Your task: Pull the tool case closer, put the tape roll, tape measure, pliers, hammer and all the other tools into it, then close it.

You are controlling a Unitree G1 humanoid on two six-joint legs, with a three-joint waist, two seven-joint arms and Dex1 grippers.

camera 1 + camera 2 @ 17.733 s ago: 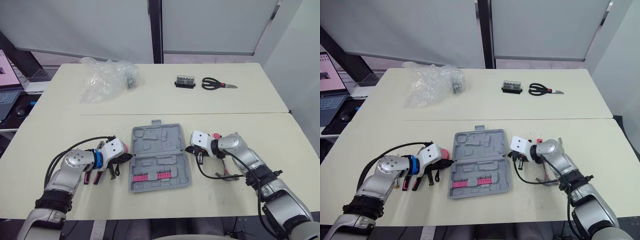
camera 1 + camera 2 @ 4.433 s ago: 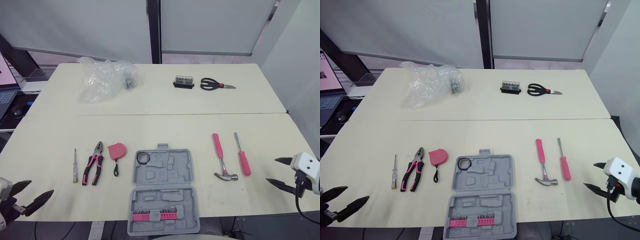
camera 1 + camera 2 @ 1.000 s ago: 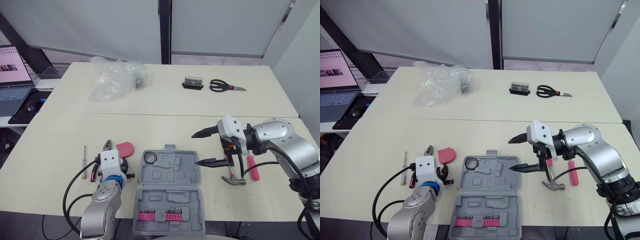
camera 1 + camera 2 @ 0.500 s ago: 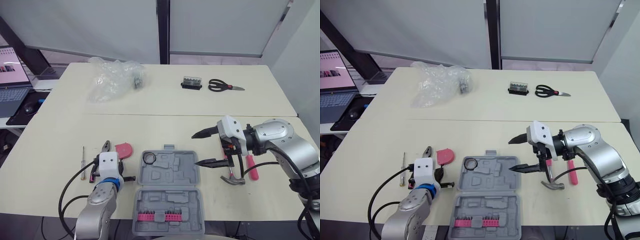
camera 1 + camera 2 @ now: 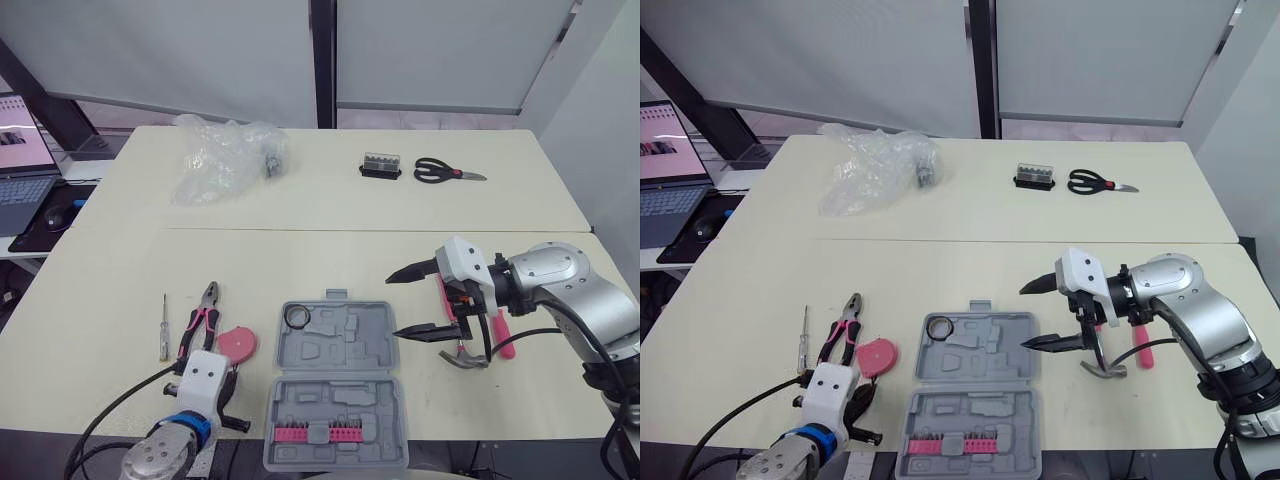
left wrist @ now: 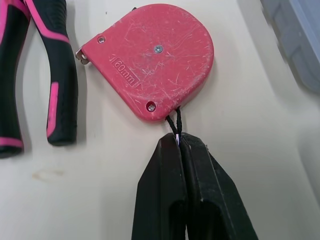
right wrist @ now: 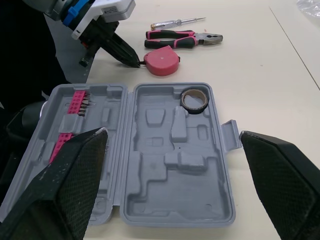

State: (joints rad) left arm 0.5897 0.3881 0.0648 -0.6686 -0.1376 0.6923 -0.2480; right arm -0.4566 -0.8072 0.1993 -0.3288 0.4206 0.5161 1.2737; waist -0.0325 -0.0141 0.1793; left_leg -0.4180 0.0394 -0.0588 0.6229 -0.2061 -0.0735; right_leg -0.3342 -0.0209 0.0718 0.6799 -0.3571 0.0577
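The red tape measure (image 6: 152, 60) bears embossed lettering reading roughly "160 mm"; nothing else is legible

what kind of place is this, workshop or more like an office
Looks more like an office or lab room than a workshop: plain cream tables, a laptop off to the left, and pale wall panels behind.

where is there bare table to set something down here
Widest bare patch: mid table, between the plastic bag and scissors behind and the tool case in front. Crowded left of the case by pliers, tape measure and left gripper; right of it by hammer and the open right gripper.
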